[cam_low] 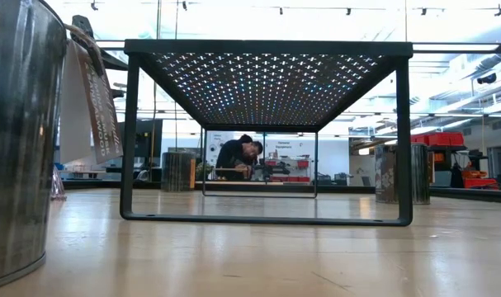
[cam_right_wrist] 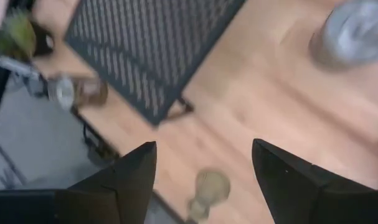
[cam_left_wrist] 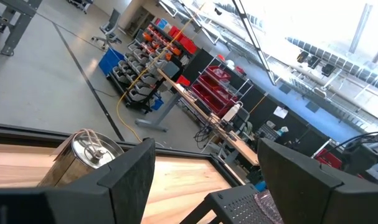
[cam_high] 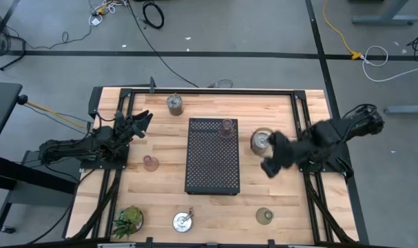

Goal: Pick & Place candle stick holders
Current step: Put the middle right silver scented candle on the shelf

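The black perforated tray [cam_high: 212,157] stands mid-table. Silvery candle stick holders stand at the far side [cam_high: 174,104], right of the tray [cam_high: 261,140] and near the front edge [cam_high: 183,221]. One pink glass holder [cam_high: 227,126] stands on the tray's far right corner, another [cam_high: 151,162] on the table left of the tray. The olive-green holder [cam_high: 264,216] stands front right. My right gripper [cam_high: 273,157] hovers open above the table right of the tray, tipped down, with the olive-green holder [cam_right_wrist: 210,186] far below it. My left gripper [cam_high: 141,120] waits open at the far left.
A spiky green plant [cam_high: 129,219] stands at the front left corner. In the low view a silvery holder [cam_low: 15,140] fills the left edge. A silvery holder stands between the tray and the table's right rail [cam_high: 308,172]. A person sits at a bench in the room behind.
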### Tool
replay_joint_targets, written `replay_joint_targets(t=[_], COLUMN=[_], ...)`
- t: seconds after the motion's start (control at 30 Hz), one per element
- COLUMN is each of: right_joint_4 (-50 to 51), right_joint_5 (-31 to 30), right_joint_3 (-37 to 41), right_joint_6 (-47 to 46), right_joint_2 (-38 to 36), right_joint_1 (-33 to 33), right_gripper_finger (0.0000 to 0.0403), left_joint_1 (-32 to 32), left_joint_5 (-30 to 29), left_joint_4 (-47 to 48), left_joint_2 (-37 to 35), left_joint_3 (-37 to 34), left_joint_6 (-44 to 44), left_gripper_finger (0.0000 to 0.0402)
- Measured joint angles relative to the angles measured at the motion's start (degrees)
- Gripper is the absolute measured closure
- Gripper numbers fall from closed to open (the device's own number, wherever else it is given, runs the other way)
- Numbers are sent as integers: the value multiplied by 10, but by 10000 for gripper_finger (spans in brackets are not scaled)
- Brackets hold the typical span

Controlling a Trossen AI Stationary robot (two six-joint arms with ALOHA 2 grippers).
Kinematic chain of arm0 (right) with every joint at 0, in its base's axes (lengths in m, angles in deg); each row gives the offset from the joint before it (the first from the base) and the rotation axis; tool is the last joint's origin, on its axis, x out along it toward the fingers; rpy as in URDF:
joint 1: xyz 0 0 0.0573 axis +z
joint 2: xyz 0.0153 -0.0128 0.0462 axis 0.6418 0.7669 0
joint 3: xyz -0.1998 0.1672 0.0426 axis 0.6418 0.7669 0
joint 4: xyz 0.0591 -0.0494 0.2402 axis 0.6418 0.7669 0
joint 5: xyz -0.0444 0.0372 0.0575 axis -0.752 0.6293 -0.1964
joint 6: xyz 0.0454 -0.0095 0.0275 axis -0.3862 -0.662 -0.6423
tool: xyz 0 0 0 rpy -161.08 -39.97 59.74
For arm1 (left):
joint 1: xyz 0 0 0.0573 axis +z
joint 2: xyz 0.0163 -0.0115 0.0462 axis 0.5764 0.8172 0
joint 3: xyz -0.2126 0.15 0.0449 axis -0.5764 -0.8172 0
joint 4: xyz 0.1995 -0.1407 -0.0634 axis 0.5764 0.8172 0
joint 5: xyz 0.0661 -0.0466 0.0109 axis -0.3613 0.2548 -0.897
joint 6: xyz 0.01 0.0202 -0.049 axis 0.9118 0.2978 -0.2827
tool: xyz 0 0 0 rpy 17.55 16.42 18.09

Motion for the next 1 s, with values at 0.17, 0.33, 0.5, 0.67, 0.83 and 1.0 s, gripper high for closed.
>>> replay_joint_targets(t=[0.17, 0.33, 0.5, 0.67, 0.83, 1.0], right_joint_4=[9, 88, 121, 131, 101, 16], right_joint_5=[15, -58, -118, -121, -100, -90], right_joint_3=[0, 0, 18, 90, 185, 236], right_joint_6=[-40, -62, -27, 34, 103, 206], right_joint_2=[40, 71, 73, 59, 12, -46], right_joint_1=[73, 113, 107, 57, -35, -114], right_gripper_finger=[140, 140, 140, 140, 140, 140], left_joint_1=[0, 0, 0, 0, 0, 0], left_joint_5=[5, 6, 3, 11, 15, 15], left_joint_4=[0, 0, 0, 0, 0, 0], left_joint_2=[0, 0, 0, 0, 0, 0], left_joint_3=[0, 0, 0, 0, 0, 0], left_joint_6=[0, -17, -45, -57, -81, -94], left_gripper_finger=[115, 115, 115, 115, 115, 115])
